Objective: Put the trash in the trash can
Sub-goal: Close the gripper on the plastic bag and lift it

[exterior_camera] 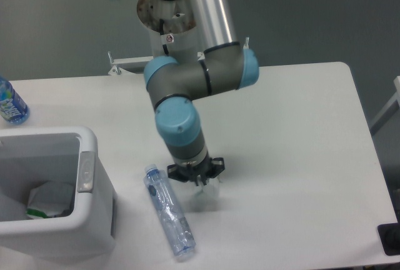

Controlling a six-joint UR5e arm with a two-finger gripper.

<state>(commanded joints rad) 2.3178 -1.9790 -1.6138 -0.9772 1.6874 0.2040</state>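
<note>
The long clear crushed plastic bottle lies flat on the white table, its cap end toward the back left. The crumpled white carton with green marks lies inside the white trash can at the front left. My gripper points down over the table, just right of the bottle's cap end and apart from it. It holds a clear piece of plastic. Its fingers are small and blurred under the black flange, so their gap does not show.
An upright blue-labelled bottle stands at the table's left edge behind the trash can. The arm's base and a metal bracket are at the back edge. A black object sits at the front right corner.
</note>
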